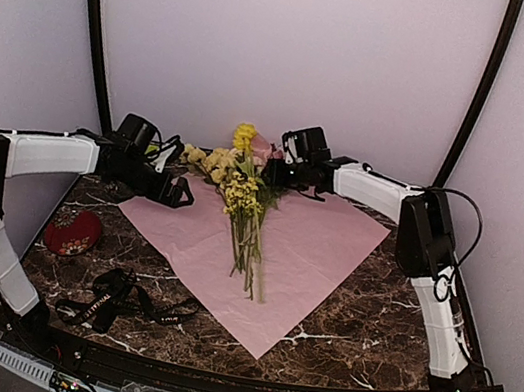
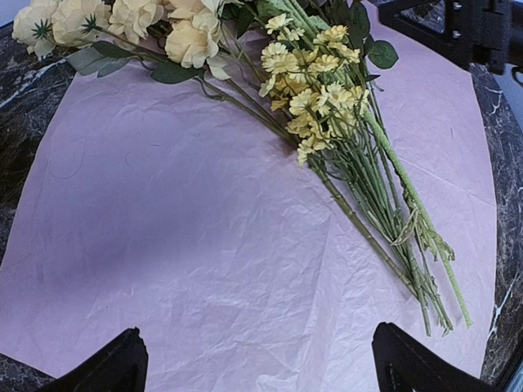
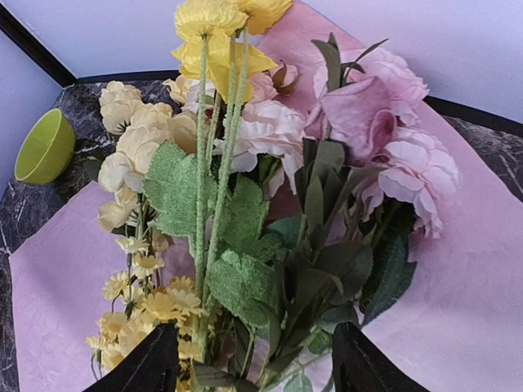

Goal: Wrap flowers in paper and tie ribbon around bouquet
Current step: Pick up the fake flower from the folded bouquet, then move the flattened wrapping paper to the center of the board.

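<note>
The flowers [image 1: 242, 193] lie on the lilac paper [image 1: 324, 248], blooms toward the back and stems [image 1: 251, 260] pointing at me. My right gripper [image 1: 272, 169] hovers at the flower heads. In its wrist view the right gripper [image 3: 255, 331] is open, its black fingers either side of green leaves and stems of the flowers [image 3: 237, 204] without pinching them. My left gripper [image 1: 181, 194] sits at the paper's left corner. The left gripper [image 2: 261, 333] is open over bare paper [image 2: 180, 229], with the flowers [image 2: 319, 90] ahead of it. The black ribbon [image 1: 117, 297] lies coiled at the front left.
A red heart-shaped object [image 1: 73, 231] rests on the dark marble table [image 1: 371, 327] at the left, behind the ribbon. A green bowl [image 3: 45, 147] stands beyond the paper's edge in the right wrist view. Pale walls close in the back and sides.
</note>
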### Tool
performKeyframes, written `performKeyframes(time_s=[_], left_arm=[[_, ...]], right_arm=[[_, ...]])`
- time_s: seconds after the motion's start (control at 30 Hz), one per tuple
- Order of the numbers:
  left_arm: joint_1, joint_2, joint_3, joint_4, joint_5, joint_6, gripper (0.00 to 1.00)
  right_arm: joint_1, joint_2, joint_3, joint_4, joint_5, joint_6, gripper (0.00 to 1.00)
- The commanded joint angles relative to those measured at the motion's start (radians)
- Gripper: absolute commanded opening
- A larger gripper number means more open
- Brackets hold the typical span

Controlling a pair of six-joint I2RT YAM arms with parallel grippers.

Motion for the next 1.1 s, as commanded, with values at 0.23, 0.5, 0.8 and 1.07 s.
performKeyframes(time_s=[0.23,0.5,0.8,1.07], left_arm=[[0.007,0.107,0.076,-0.099,-0.153,0.044,0.99],[0.009,0.215,0.115,-0.156,-0.15,0.016,0.99],[0.008,0.285,0.114,-0.153,-0.147,-0.013,0.99],[0.007,0.311,0.118,-0.149,-0.147,-0.008,0.99]], right_arm=[[-0.225,-0.455,-0.451,-0.286,0.156,-0.088,0.84],[-0.419,-0.425,-0.57,-0.385,0.156,-0.16,1.0],[-0.502,-0.33,-0.615,-0.286,-0.176,-0.157,0.85],[-0.491,-0.3,-0.675,-0.094,-0.454,-0.02,0.8]])
